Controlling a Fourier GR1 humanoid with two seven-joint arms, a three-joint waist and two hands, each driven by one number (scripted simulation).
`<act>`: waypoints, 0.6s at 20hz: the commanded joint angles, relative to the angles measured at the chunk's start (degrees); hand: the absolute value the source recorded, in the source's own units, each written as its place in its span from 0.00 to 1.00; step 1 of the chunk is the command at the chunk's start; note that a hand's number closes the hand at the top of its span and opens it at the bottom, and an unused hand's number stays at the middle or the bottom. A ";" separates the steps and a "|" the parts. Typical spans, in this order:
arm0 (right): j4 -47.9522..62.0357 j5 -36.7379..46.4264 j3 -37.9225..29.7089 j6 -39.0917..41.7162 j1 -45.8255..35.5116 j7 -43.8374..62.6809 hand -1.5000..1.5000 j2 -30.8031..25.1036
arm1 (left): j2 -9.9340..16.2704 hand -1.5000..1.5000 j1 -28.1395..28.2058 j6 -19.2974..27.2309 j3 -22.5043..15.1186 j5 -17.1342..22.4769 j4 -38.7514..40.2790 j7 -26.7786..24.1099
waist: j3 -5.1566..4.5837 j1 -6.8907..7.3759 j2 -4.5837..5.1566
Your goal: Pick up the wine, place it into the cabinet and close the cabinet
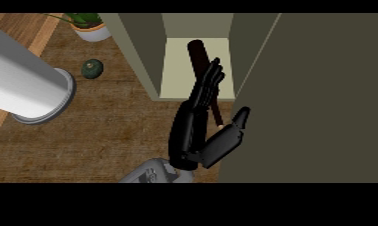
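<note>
We look steeply down on a brown wood-grain counter top [96, 120]. Our black left hand [198, 125] reaches up from the lower edge toward the olive-green cabinet [140, 50], whose pale cream shelf [177, 70] lies open before us. The hand's fingers [210, 77] are stretched out nearly straight along the dark, slender wine bottle [198, 55], and the thumb [241, 116] stands apart to the right; nothing is curled round the bottle. The bottle lies slanted, its thick end on the shelf inside the cabinet and its thin neck reaching out past the shelf's front edge beside our fingers. The cabinet's broad dark olive door [310, 95] fills the right side. To the left we see a large pale grey cylinder [33, 87], a small dark green round fruit [92, 68] and a white potted plant [90, 27].
</note>
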 commanded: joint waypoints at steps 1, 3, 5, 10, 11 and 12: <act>-2.51 -1.52 -1.58 -0.28 -1.69 3.10 0.00 -1.70 | 2.13 1.00 9.67 -1.09 -1.81 -0.31 -9.68 -2.44 | -0.09 0.00 -0.04; -2.52 -0.34 -0.52 -2.16 -2.69 4.69 0.00 -0.90 | 5.40 1.00 11.52 -1.00 -3.35 -1.63 -14.35 0.50 | -0.08 -0.07 -0.04; -1.52 0.07 1.09 0.97 2.93 -0.54 0.00 -0.03 | 9.54 1.00 14.35 -3.07 -4.72 -1.33 -19.37 2.25 | -0.04 0.09 0.09; -7.16 -1.49 2.73 0.50 3.83 4.07 0.00 -0.60 | 14.23 1.00 20.50 -5.03 -7.86 -3.32 -26.93 1.67 | -0.04 -0.29 -0.01; -4.54 -2.32 3.53 0.14 3.61 2.16 0.00 1.10 | 16.78 1.00 24.81 -8.95 -7.32 -1.46 -27.66 -2.48 | -0.07 0.03 0.08; -0.37 -4.90 4.78 1.95 0.95 0.65 1.00 1.49 | 17.26 1.00 20.90 -7.04 -5.67 -1.55 -30.56 2.65 | -0.04 0.41 0.14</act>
